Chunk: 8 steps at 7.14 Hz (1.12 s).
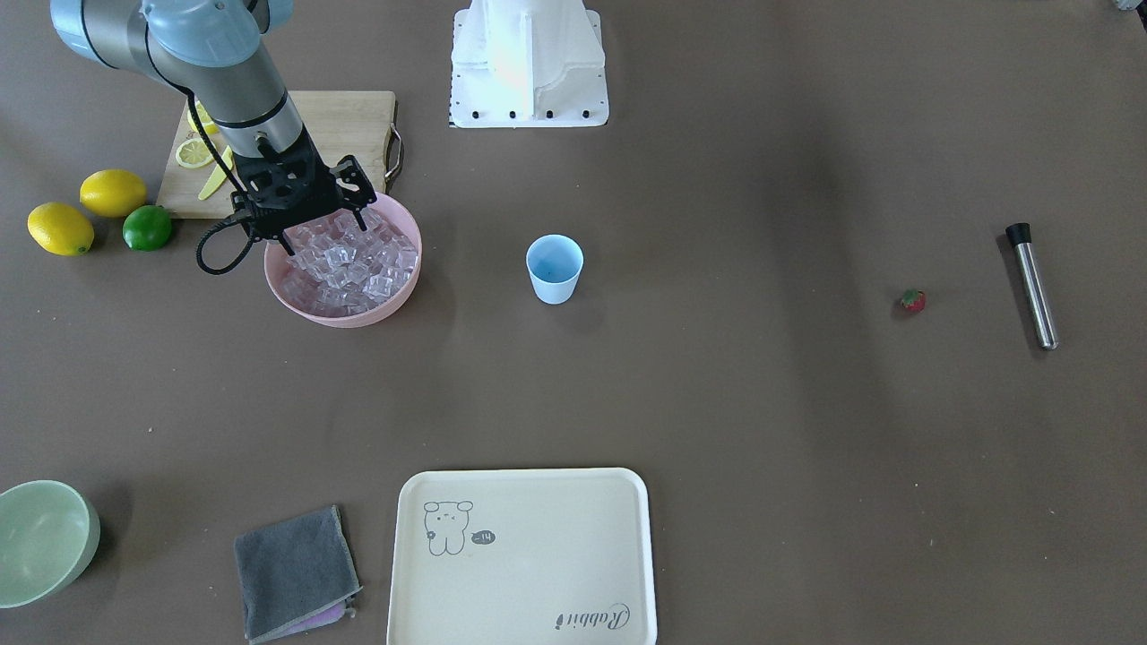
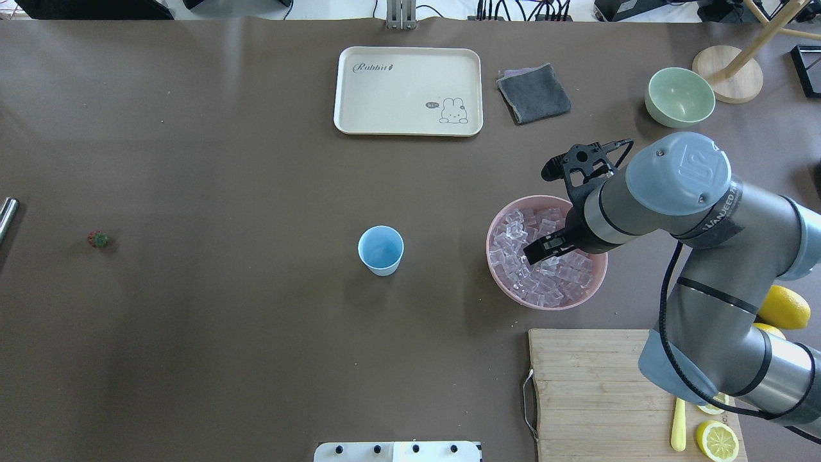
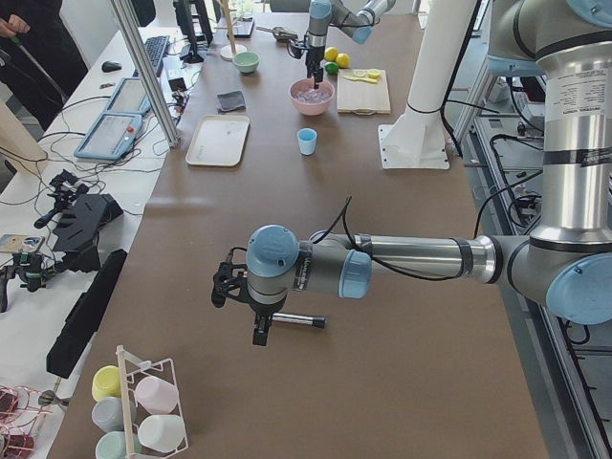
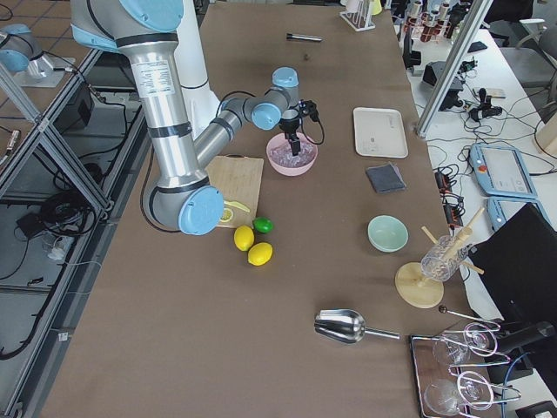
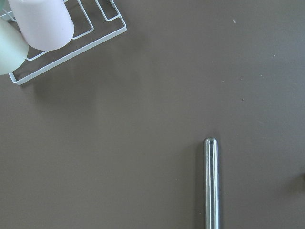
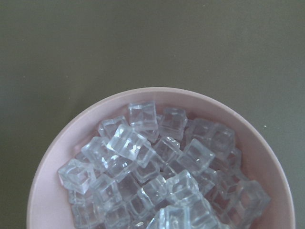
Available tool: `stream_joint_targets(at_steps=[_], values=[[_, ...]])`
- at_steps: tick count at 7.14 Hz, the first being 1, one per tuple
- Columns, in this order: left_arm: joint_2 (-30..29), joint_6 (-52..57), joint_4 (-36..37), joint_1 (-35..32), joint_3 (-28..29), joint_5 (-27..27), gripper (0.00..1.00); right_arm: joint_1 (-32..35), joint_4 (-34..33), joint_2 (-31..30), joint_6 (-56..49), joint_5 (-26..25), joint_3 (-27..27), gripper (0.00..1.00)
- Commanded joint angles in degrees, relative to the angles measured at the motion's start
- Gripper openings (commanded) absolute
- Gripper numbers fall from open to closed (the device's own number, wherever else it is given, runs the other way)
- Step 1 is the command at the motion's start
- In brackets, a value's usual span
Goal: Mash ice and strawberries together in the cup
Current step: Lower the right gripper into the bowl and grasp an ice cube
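Note:
The light-blue cup (image 1: 554, 267) stands upright and empty mid-table; it also shows in the overhead view (image 2: 381, 250). The ice (image 1: 345, 269) fills a pink bowl (image 1: 340, 315), seen close in the right wrist view (image 6: 157, 176). My right gripper (image 1: 324, 231) hangs open just above the ice, holding nothing. The strawberry (image 1: 912, 300) lies alone on the table far from the cup (image 2: 98, 239). A steel muddler (image 1: 1032, 285) lies beyond it. My left gripper (image 3: 260, 333) hovers over the muddler (image 5: 210, 181); I cannot tell whether it is open or shut.
A wooden cutting board (image 1: 340, 116) with lemon slices sits behind the pink bowl, with two lemons and a lime (image 1: 148, 227) beside it. A cream tray (image 1: 524, 555), grey cloth (image 1: 294, 571) and pale green bowl (image 1: 40, 537) line the far edge. A wire cup rack (image 5: 71, 43) stands near the muddler.

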Motion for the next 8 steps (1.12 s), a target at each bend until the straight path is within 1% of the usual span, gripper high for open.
stream_joint_targets(at_steps=[1, 3, 5, 7, 8], values=[[0.0, 0.0, 0.4, -0.2, -0.7, 0.0, 0.99, -1.0, -0.2, 0.7, 2.4, -0.2, -1.4, 0.79], [0.3, 0.0, 0.4, -0.2, -0.9, 0.0, 0.99, -0.7, -0.6, 0.7, 2.3, -0.9, -3.7, 0.68], [0.3, 0.0, 0.4, -0.2, -0.9, 0.0, 0.99, -0.7, -0.7, 0.7, 2.4, -0.8, -3.6, 0.66], [0.1, 0.0, 0.4, -0.2, -1.0, 0.0, 0.99, -0.5, -0.8, 0.9, 2.8, -0.5, -3.3, 0.35], [0.0, 0.0, 0.4, -0.2, -1.0, 0.0, 0.99, -0.5, -0.8, 0.9, 2.8, -0.5, -3.5, 0.23]])
